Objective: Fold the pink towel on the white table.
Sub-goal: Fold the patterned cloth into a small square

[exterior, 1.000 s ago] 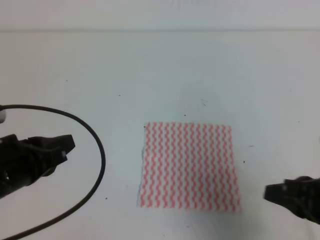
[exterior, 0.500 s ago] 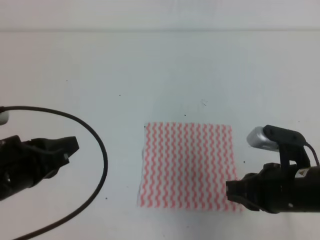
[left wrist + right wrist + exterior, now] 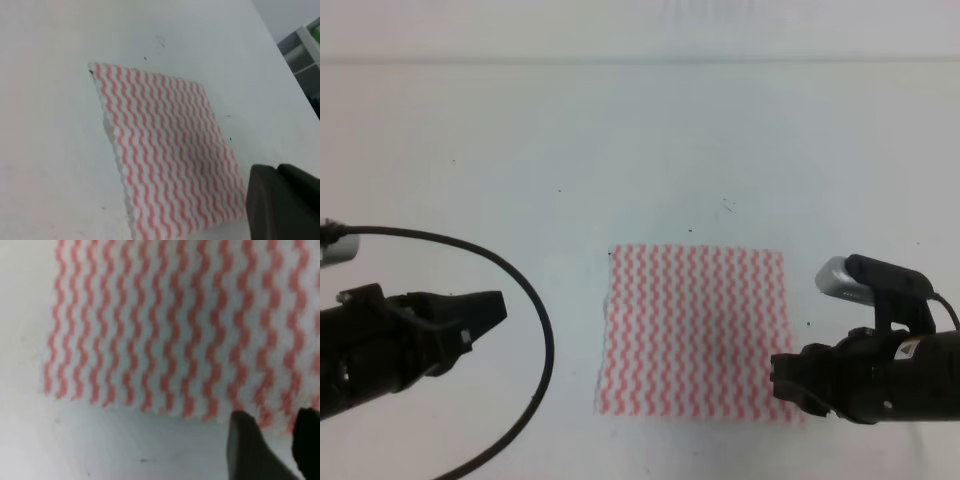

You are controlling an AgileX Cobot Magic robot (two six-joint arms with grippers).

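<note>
We see both arms cut off by frame. Pink towel (image 3: 697, 331) flat on white table (image 3: 620, 140). Right gripper (image 3: 274, 426) fingers narrowly parted at near right corner (contact unclear). Left gripper (image 3: 490, 312) well apart, opening: cannot tell.

Looks like a lab or robot test bench, not a home. The white table (image 3: 620, 140) is a plain, bare work surface with only tiny dark specks and faint scuffs, meeting a pale blank wall (image 3: 640, 25) at the far edge. Two black robot arms with wrist cameras come in from the near left and near right, with a loose black cable (image 3: 525, 300) looping over the table on the left. The left wrist view catches grey shelving (image 3: 300, 50) off past the table's edge.
</note>
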